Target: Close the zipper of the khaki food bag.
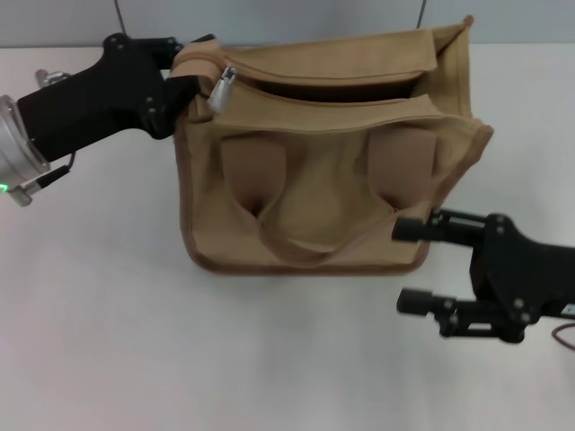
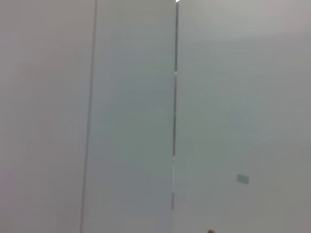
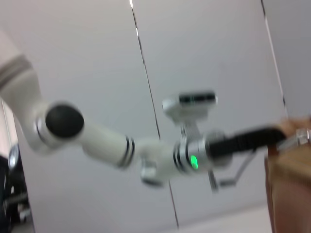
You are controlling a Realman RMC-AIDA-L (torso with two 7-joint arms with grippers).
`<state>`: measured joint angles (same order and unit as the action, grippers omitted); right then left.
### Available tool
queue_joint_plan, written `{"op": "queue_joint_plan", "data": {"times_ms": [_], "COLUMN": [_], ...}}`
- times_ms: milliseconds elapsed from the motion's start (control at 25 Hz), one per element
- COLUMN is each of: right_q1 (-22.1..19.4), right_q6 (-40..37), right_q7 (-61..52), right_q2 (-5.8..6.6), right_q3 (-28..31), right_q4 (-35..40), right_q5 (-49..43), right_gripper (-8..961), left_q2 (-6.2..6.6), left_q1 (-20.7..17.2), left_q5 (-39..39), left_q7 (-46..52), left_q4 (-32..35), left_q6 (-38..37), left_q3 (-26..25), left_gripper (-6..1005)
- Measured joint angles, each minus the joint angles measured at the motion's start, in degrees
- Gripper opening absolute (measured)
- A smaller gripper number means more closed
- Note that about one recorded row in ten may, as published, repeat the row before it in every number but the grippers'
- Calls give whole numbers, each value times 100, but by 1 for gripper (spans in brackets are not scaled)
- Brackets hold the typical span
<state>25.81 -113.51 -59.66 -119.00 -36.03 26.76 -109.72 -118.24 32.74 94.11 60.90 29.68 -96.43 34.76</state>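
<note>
The khaki food bag sits on the white counter, and its top gapes wide, so the zipper is hardly closed at all. My left fingers are at the bag's left end by the silver pull tab; they pinch the fabric. My right fingers hang spread apart, holding nothing, just beside the bag's near right corner.

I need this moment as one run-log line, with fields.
left claw: at bag left end, by zipper pull | zipper: open | right claw: open, beside bag
</note>
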Motion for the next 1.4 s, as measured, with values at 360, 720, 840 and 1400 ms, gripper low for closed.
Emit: {"op": "queue_joint_plan", "data": {"times_ms": [360, 720, 840, 1400], "right_q1": [164, 647, 899, 1800], "right_q6": [-169, 145, 367, 1648], "right_q7": [-836, -1928, -2193, -2462], "right_q2": [15, 141, 146, -16], "right_q3": [43, 217, 185, -519], "right_q4": [-4, 218, 317, 162], "right_q5": [691, 864, 833, 838], "right_gripper": [663, 659, 658, 651], "left_q2": [-37, -32, -37, -42], "left_q1": [192, 131, 131, 155], "left_q5": [-219, -230, -235, -237], "left_q7": [144, 92, 86, -6], "left_q4": [-83, -144, -149, -302], "left_q6": [-13, -36, -40, -79], "left_q3": [13, 14, 31, 49], "left_gripper": [6, 15, 17, 30]}}
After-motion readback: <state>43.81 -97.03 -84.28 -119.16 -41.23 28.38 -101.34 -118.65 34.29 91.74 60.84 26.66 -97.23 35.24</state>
